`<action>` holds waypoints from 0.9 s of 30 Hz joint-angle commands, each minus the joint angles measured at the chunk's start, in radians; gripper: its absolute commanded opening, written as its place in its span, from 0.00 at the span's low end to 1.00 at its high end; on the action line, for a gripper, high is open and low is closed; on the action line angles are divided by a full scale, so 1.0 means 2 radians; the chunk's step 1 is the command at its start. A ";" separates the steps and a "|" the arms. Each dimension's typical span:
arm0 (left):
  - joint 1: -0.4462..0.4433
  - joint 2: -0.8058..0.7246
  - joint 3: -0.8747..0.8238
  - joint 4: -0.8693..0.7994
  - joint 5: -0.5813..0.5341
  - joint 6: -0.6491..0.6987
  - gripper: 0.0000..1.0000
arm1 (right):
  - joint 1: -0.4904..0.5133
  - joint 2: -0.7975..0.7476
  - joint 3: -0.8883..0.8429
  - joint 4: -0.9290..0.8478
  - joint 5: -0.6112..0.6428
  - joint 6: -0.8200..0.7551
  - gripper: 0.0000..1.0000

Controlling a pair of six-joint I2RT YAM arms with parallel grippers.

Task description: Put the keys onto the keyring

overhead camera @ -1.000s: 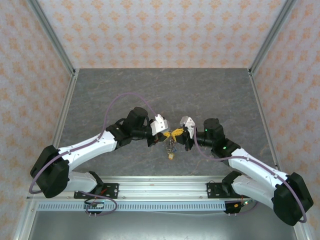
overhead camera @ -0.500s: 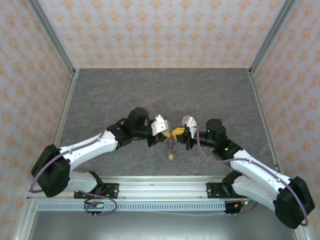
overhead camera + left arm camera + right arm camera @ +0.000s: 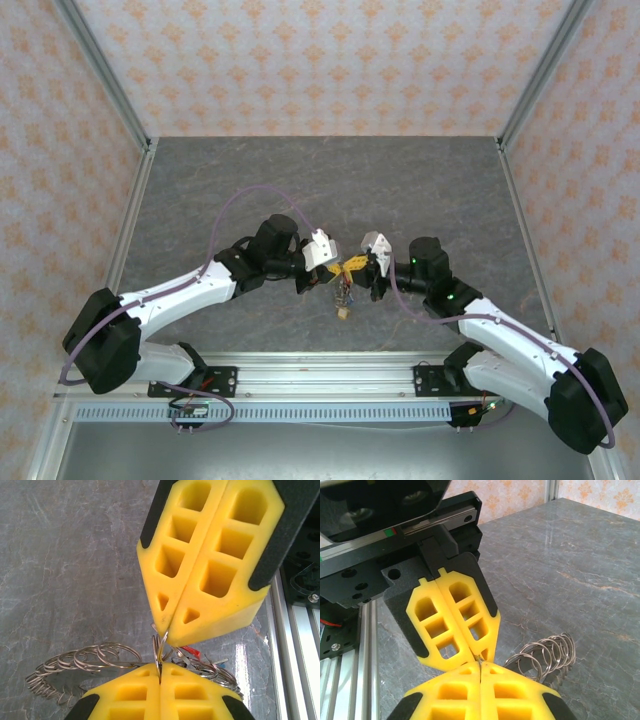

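Left hand (image 3: 160, 674), right hand (image 3: 479, 668): keyring (image 3: 75, 662) between.

Left claw (image 3: 160, 676) and right claw (image 3: 166, 632) meet tip to tip, the keyring (image 3: 85, 660) pinched between them.

White arm links (image 3: 170, 296), black joints (image 3: 275, 240), purple cables (image 3: 255, 189), yellow honeycombed fingers (image 3: 220, 555) with black backing
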 commanded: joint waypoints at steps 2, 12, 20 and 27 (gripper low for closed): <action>-0.005 -0.003 0.017 0.020 0.009 0.005 0.00 | 0.002 0.004 0.022 0.001 0.093 0.008 0.00; -0.007 -0.004 0.016 0.023 0.009 0.015 0.00 | 0.001 0.011 0.031 -0.036 0.124 0.020 0.00; -0.007 -0.003 0.016 0.029 0.007 0.014 0.00 | 0.001 0.017 0.037 -0.053 0.117 0.022 0.00; -0.008 -0.006 0.014 0.030 0.004 0.012 0.00 | 0.002 0.008 0.039 -0.079 0.121 0.004 0.04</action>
